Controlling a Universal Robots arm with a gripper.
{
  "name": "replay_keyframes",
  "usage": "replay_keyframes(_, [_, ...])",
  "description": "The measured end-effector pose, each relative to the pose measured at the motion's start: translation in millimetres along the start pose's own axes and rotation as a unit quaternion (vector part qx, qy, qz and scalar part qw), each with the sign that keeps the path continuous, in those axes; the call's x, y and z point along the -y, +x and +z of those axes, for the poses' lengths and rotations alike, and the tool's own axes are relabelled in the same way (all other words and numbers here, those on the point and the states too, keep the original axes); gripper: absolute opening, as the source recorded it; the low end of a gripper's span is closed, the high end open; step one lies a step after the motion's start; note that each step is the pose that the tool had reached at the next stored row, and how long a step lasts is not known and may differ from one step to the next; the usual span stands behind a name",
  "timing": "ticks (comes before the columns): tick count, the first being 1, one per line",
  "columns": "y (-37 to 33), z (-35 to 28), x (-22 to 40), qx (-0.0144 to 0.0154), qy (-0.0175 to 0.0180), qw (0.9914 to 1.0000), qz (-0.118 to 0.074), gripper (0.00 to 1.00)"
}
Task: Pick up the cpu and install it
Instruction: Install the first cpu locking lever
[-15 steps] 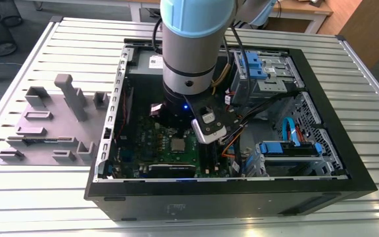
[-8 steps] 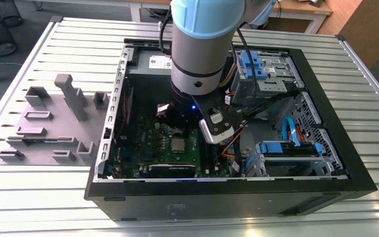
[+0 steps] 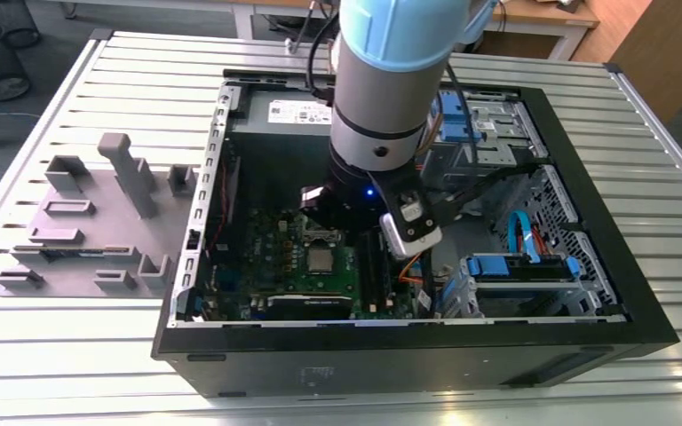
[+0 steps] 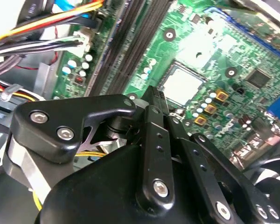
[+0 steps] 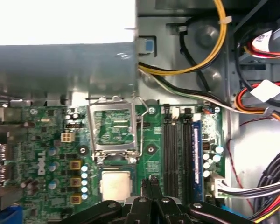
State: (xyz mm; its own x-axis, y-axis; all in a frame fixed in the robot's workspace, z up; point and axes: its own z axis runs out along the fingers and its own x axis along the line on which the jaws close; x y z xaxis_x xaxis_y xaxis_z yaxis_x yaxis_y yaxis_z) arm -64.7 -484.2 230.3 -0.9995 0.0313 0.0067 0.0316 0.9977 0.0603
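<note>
The black two-fingered metal claw (image 5: 150, 183) (image 4: 152, 96) hangs low inside an open black computer case (image 3: 412, 355), on the end of a pale blue and grey robot arm (image 3: 379, 80). Its two slim fingers are clenched together, tip against tip, and grasp nothing.

The cpu (image 5: 115, 185) (image 4: 182, 84), a small flat square chip with a pale silver-grey metal top, lies flat in its socket on the green circuit board (image 5: 46, 140), just beside the claw's tips and slightly below them. In both wrist views it is apart from the fingers, not touched. In the exterior view it shows as a pale square (image 3: 319, 258) just below the claw.

Beside the cpu, the silver-grey rectangular metal socket frame (image 5: 113, 130) stands flipped open, with its thin wire lever (image 5: 139, 126) raised along one side. Long black memory slots (image 5: 175, 149) run along the board close beside the claw, on the side away from the cpu. Farther off on that side, a bundle of yellow, black, red and white cables (image 5: 200, 65) crosses the case.

Well away from the claw, outside the case on the exterior view's left, grey plastic fixture blocks (image 3: 92, 222) sit on the slatted aluminium table (image 3: 81, 355).
</note>
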Motion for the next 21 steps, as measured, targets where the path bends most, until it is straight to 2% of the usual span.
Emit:
replay_keyframes(5, [-2.5, 4.3, -4.3, -0.0002, -0.0001, 0.99999, -0.005, 0.11])
replay_keyframes(10, [-2.6, 8.7, -5.3, -0.0011, 0.0002, 0.9997, -0.025, 0.11])
replay_keyframes(14, [-2.8, 9.9, -5.5, -0.0021, -0.0006, 0.99921, -0.04, 0.11])
replay_keyframes(16, [-3.2, 10.2, -5.5, -0.0024, -0.0025, 0.9989, -0.047, 0.11])
replay_keyframes(21, [-4.4, 10.9, -5.6, -0.0034, -0.0108, 0.99787, -0.064, 0.11])
